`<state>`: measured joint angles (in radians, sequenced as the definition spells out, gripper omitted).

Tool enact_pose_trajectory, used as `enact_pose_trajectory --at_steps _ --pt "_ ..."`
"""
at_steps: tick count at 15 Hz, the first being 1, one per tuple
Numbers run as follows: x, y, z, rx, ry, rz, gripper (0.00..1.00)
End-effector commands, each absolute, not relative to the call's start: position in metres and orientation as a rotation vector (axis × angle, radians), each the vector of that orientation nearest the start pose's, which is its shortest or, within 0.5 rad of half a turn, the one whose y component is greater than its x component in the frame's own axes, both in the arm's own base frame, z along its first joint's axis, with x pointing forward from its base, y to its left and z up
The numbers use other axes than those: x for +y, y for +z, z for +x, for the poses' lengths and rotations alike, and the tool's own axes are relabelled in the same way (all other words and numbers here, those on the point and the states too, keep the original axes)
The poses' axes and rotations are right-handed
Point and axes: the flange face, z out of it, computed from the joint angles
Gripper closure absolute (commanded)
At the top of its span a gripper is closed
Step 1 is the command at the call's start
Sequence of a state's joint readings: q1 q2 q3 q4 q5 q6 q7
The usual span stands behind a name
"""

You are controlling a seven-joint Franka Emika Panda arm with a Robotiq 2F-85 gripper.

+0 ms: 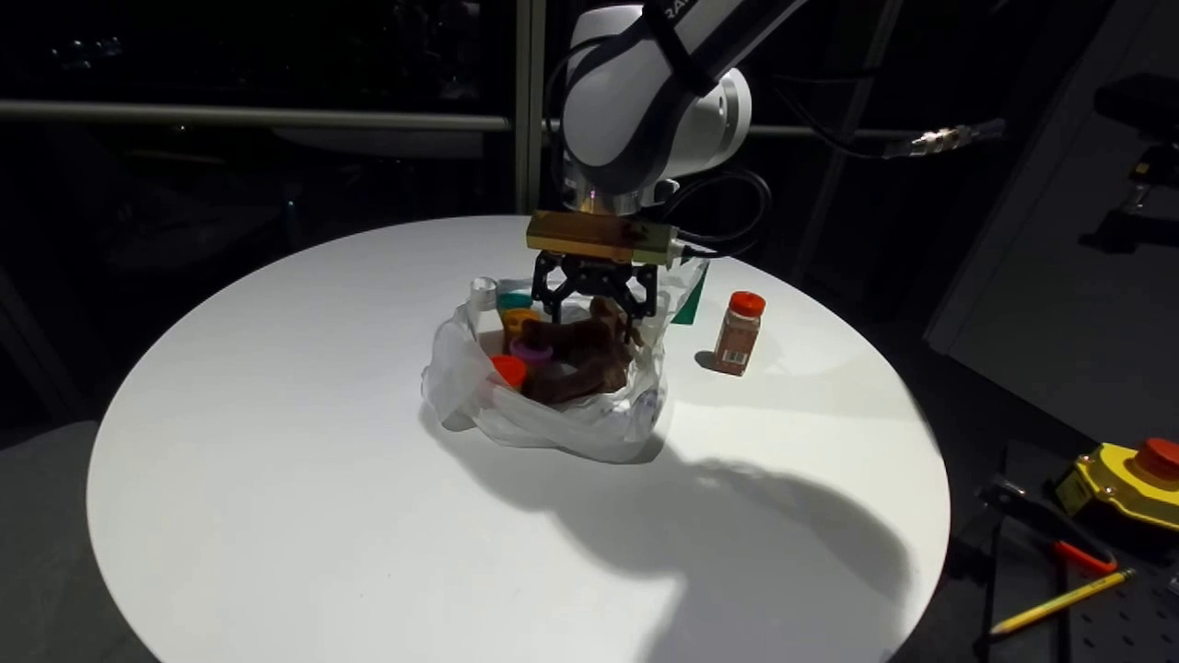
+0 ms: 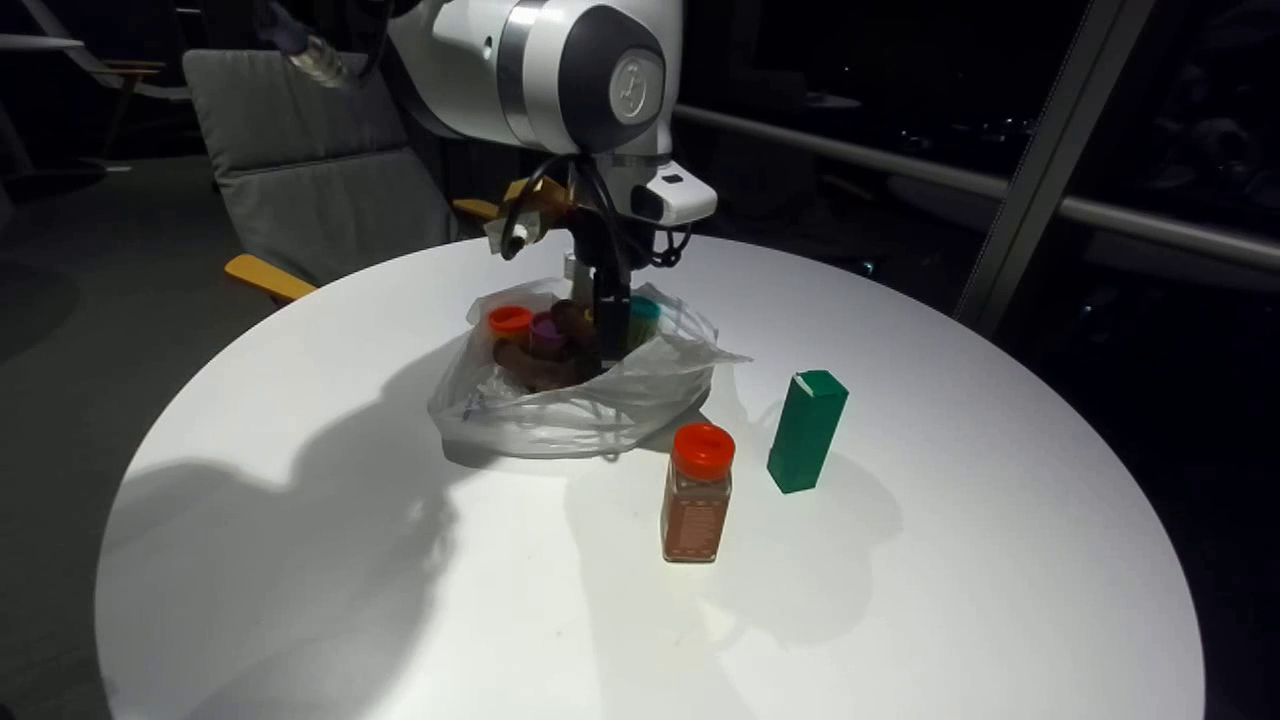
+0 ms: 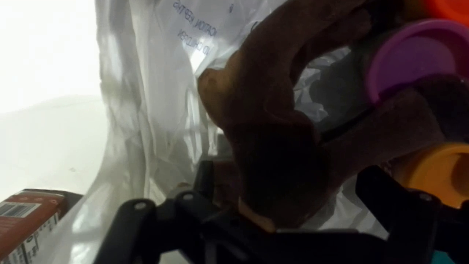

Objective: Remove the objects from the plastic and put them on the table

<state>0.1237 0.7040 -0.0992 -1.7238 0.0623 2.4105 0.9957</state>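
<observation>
Plush toy, brown, lies in an open white bag on a desk. The claw reaches in, fingers apart with part of the toy between them; contact is unclear. In an exterior view, an orange cup, purple cup, yellow cup and green cup sit in the bag's left side. Right of the bag stands a red-capped bottle, with a green box farther back.
</observation>
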Motion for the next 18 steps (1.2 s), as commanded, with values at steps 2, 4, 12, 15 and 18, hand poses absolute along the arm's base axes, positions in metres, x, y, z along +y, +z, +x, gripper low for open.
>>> enact_pose_trajectory --at_steps 2,4,12,15,18 --pt "0.021 0.173 0.685 1.491 -0.022 -2.786 0.32" --pt "0.024 0.175 0.686 1.498 -0.056 -2.783 0.49" --pt "0.050 0.205 0.670 1.408 -0.260 -2.833 0.99" --pt "0.064 0.225 0.662 1.355 -0.407 -2.839 1.00" --pt "0.069 0.251 0.648 1.354 -0.556 -2.800 0.97"
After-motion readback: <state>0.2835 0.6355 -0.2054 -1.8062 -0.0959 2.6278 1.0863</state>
